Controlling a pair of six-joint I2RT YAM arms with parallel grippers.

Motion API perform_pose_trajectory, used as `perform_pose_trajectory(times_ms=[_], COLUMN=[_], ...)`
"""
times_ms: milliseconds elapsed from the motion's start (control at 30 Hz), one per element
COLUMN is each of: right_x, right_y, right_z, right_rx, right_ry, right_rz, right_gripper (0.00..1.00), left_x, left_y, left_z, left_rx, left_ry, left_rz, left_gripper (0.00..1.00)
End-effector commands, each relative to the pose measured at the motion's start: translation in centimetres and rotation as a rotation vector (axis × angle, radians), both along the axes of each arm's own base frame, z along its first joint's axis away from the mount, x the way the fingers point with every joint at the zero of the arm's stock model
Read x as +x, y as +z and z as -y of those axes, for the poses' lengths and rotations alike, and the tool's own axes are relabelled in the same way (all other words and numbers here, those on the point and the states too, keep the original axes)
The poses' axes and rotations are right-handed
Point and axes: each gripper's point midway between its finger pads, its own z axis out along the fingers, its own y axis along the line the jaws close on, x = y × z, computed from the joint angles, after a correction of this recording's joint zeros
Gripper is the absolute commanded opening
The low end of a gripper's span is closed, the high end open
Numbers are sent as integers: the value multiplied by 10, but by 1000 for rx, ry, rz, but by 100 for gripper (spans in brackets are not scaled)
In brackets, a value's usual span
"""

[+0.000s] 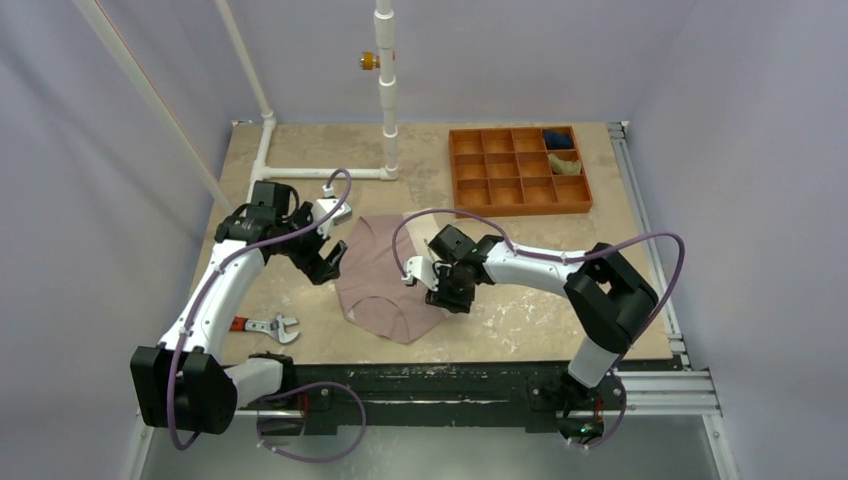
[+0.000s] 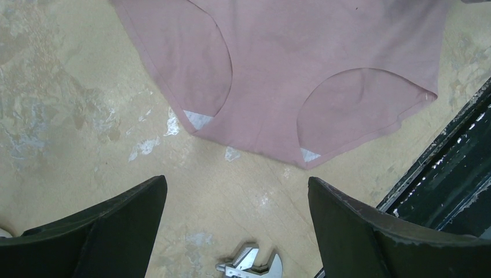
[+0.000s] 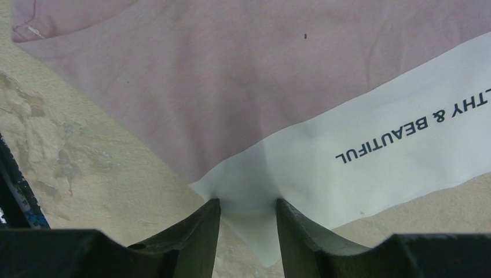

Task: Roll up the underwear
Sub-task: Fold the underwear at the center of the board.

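R gripper [image 3: 248,207] reaches underwear [image 3: 191,87] at its white panel corner, jaws partly open. L gripper [image 2: 236,184] gapes wide, holding nothing; underwear lies just ahead of it.

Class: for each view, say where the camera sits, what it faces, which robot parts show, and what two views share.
Top external: above, behind the bases, looking down at the table; both arms show.
Left wrist: looks down past the open left gripper at the underwear and wrench.
Right wrist: looks down at the right gripper partly open at the underwear's white panel.
All share the underwear.
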Motion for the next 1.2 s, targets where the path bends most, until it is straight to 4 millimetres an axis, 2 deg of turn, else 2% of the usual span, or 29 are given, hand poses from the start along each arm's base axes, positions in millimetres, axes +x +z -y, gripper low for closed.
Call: perform_pose_trajectory(times_ms=[0,100,267,467,867,1167], right_x=[-23,-24,-21,-13,0,-2], right_y=[-14,-7,14,23,3,-7], right_z=[35,37,29,32,47,51], right_rx=[-124,-120,-51,-42,-103,-118], right_ry=[-27,-28,-16,19,38,43], right_rz=[-69,-62,-22,50,144,142], right_gripper=[43,48,56,54,43,36], left_x=[6,7,2,3,3,2], left_y=[1,-1,-2,-1,-5,-8], left_z=[-4,-5,2,2,0,0], left_rx=[20,25,-9,-13,0,2], left_ry=[-4,-6,-33,-28,-21,-22], left_rz=[47,47,51,56,44,38], left_gripper=[91,91,91,91,91,91])
